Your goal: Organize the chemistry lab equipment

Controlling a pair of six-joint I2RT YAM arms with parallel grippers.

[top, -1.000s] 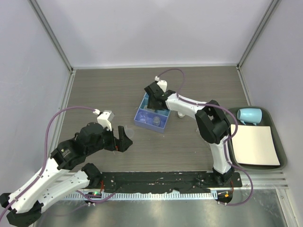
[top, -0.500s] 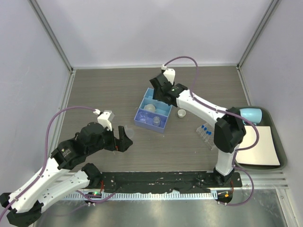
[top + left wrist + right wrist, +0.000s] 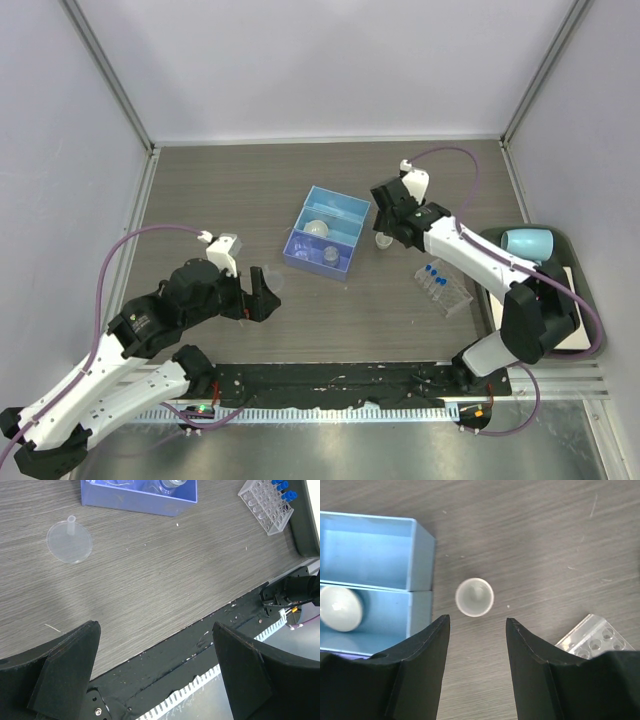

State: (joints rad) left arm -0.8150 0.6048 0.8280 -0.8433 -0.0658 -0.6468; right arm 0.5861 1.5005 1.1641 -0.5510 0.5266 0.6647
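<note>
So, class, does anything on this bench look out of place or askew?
Yes. A small white dish sits on the table beside the blue tray, not in it. The tube rack lies angled to the table edge.

1. A grey wood-grain table is enclosed by pale walls on three sides
2. Metal posts are set in the far corners
3. A black rail and a steel sheet are seen along the near edge
</note>
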